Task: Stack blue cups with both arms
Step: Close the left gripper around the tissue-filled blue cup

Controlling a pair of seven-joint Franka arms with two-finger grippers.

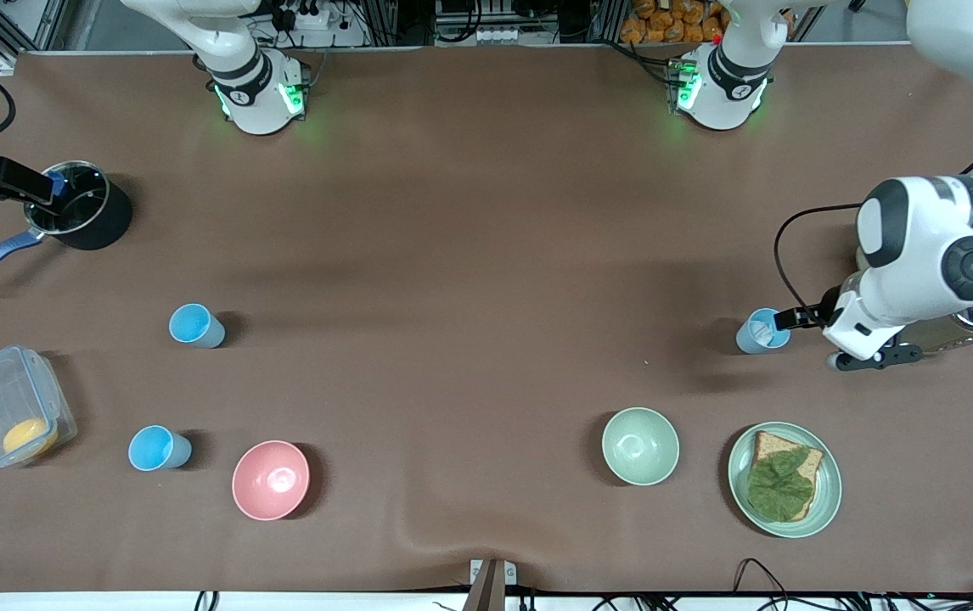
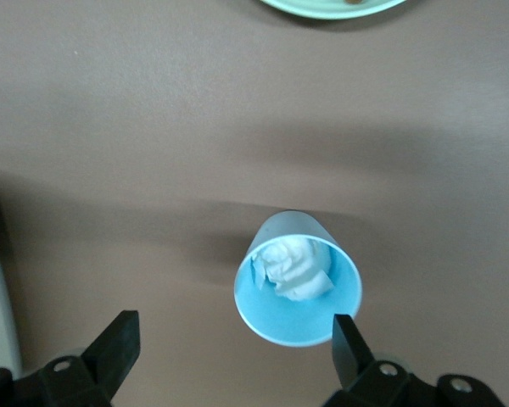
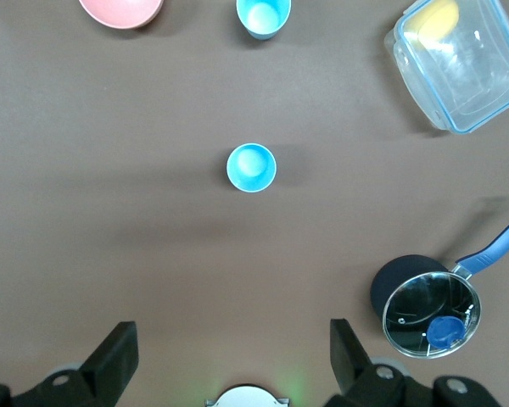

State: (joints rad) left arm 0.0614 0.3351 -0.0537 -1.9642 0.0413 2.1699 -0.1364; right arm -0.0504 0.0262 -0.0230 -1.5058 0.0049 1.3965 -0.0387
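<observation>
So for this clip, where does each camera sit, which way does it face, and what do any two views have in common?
Front view: high across the table, facing both bases; the left gripper is beside a blue cup with white filling.
Left wrist view: looks down past its open gripper at that cup.
Right wrist view: high, looking down past its open gripper at two empty blue cups and a saucepan.
Shared: front and right wrist views both show the pink bowl.

Brown-covered table (image 1: 486,255) under even light, cluttered cables and metal framing (image 1: 385,21) along its top edge.
</observation>
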